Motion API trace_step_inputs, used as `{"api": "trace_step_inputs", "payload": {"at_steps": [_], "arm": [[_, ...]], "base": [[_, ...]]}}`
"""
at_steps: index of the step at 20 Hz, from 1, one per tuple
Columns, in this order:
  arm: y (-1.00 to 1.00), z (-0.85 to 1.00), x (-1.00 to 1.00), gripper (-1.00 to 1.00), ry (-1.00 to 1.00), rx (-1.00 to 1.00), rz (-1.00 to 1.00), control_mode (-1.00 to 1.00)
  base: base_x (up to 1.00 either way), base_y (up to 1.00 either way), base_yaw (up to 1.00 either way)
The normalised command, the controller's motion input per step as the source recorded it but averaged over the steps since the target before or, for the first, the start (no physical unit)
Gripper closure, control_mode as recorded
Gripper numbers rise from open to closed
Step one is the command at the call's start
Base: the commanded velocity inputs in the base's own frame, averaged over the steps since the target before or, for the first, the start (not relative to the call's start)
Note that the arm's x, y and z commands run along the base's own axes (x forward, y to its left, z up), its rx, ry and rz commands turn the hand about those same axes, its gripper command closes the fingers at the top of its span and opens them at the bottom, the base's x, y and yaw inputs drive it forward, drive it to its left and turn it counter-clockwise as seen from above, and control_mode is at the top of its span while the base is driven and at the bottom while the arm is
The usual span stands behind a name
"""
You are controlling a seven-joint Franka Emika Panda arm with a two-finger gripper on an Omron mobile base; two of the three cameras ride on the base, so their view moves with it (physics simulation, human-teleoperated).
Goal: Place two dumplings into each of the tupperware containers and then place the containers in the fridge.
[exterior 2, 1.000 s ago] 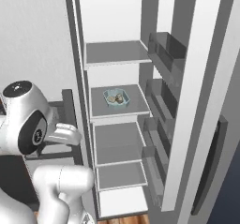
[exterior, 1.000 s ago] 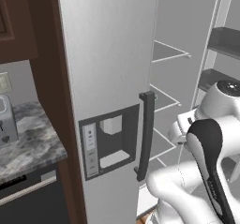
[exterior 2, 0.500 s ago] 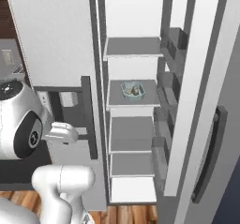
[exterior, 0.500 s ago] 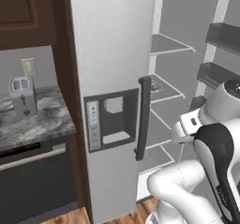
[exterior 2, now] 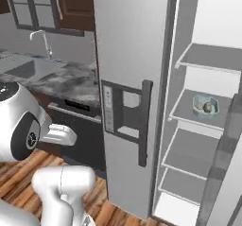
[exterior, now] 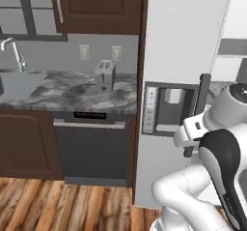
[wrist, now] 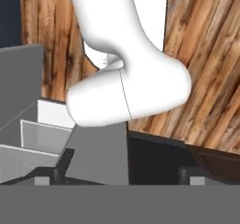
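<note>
Base swings away from fridge [exterior 2: 134, 78]; pale teal container [exterior 2: 206, 105] with dumplings now shelved, well clear of empty, wide-open gripper [wrist: 119, 174]. Second container next.

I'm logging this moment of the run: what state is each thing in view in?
fridge: open, white shelves exposed.
pale blue-teal tupperware container: on a fridge shelf, something tan inside.
gripper: open, holding nothing.
toaster: upright on the counter.
faucet: no water seen.
</note>
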Motion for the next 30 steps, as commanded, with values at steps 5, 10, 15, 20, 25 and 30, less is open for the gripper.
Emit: {"api": "trace_step_inputs", "payload": {"at_steps": [5, 10, 15, 20, 25, 30], "arm": [[0.00, 0.00, 0.00, -1.00, 0.00, 0.00, 0.00, 1.00], [0.00, 0.00, 0.00, -1.00, 0.00, 0.00, 0.00, 1.00], [0.00, 0.00, 0.00, -1.00, 0.00, 0.00, 0.00, 1.00], [0.00, 0.00, 0.00, -1.00, 0.00, 0.00, 0.00, 1.00], [0.00, 0.00, 0.00, -1.00, 0.00, 0.00, 0.00, 1.00], [0.00, 0.00, 0.00, -1.00, 0.00, 0.00, 0.00, 1.00]], "base": [[-0.06, 0.28, 0.88], [-0.02, 0.39, 0.87], [0.00, 0.56, 0.83], [0.00, 0.86, 0.76], [0.08, 0.83, 0.69], [0.26, 0.76, 0.65]]}}
